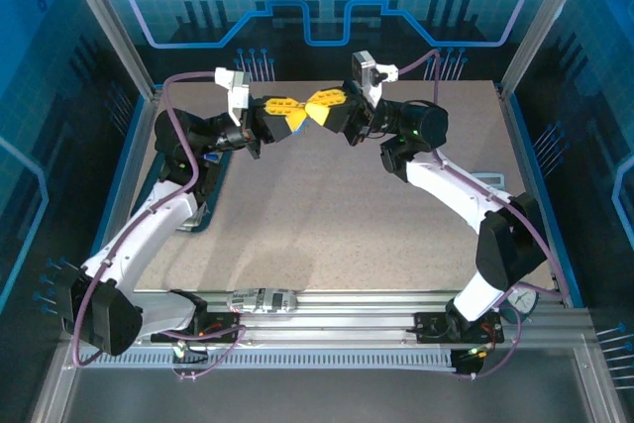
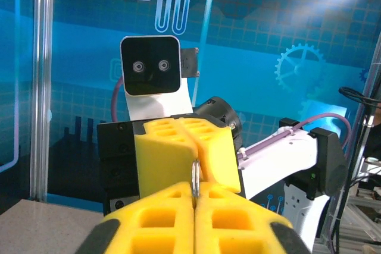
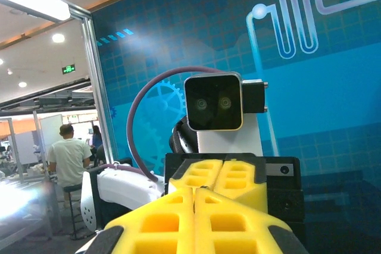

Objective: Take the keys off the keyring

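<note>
Above the middle of the desk's (image 1: 327,215) far edge, both arms were lifted clear of the surface and met nose to nose. The left claw (image 1: 300,118) reached in from the left with its yellow fingers pressed together. Its own wrist view showed the seam between them fully closed (no gap at all).

The keyring (image 2: 194,178) rose out of that seam, clenched at its lower end by the left claw. It appeared as a thin grey metal loop seen edge-on. Its long axis ran straight up and down in that view, in line with the seam. The free end pointed up, toward the fingertips opposite.

The right claw (image 1: 314,106) came in from the right, and its yellow fingers were likewise squeezed flat against each other. The top of the loop reached the line where those two fingers met. Whether they actually pinched the metal or merely touched it could not be told, because the loop is so slim. In the right wrist view the right claw's seam was closed, and the left claw sat tip to tip against it.
</note>
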`<move>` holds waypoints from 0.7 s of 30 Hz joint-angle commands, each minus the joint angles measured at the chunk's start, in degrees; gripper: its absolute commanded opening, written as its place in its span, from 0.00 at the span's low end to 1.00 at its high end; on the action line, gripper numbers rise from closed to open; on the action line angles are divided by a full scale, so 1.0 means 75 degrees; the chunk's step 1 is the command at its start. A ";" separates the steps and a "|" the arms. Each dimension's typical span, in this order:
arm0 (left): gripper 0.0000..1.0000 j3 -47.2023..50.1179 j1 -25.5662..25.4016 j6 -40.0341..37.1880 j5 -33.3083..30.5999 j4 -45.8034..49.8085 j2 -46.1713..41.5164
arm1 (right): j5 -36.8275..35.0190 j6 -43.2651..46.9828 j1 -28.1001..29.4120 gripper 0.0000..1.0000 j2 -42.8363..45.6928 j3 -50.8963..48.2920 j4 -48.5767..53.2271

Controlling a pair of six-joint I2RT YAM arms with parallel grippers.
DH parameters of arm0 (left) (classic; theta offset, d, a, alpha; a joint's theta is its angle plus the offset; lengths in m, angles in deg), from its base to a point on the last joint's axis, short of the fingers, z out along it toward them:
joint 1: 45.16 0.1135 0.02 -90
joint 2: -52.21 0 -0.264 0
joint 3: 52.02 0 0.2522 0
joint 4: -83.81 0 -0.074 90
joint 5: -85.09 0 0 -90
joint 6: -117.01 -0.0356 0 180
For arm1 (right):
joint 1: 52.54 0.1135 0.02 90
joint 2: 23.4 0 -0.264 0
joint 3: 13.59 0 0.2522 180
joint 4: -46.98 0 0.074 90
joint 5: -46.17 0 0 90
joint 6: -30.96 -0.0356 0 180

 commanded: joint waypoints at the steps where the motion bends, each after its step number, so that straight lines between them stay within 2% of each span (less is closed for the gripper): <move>1: 0.02 -0.0112 -0.0053 -0.0043 0.0093 0.0057 -0.0026 | 0.0018 0.0188 0.0080 0.03 0.0102 0.0035 0.0004; 2: 0.00 -0.0068 -0.0053 -0.0086 0.0083 0.0035 -0.0053 | 0.0011 0.0232 0.0064 0.05 0.0124 0.0017 0.0081; 3: 0.00 -0.0030 -0.0053 -0.0113 0.0084 0.0011 -0.0074 | 0.0013 0.0337 0.0044 0.12 0.0165 -0.0011 0.0244; 6: 0.00 0.0036 -0.0041 -0.0148 0.0083 -0.0027 -0.0115 | -0.0263 0.1005 -0.0155 0.37 0.0562 -0.0479 0.1146; 9: 0.00 0.0080 -0.0029 -0.0091 0.0091 -0.0129 -0.0128 | -0.0432 0.1415 -0.0406 0.57 0.0972 -0.1136 0.1538; 11: 0.00 0.0074 -0.0029 -0.0005 0.0089 -0.0249 -0.0115 | -0.0300 0.1339 -0.0498 0.61 0.1048 -0.1407 0.1359; 16: 0.00 0.0024 -0.0029 0.0404 0.0176 -0.0690 0.0034 | -0.0165 0.1285 -0.0423 0.61 0.1020 -0.1726 0.1320; 21: 0.00 0.0092 -0.0029 0.0982 0.0406 -0.1300 0.0205 | 0.0389 -0.0293 -0.0325 0.61 0.0395 -0.1246 -0.0406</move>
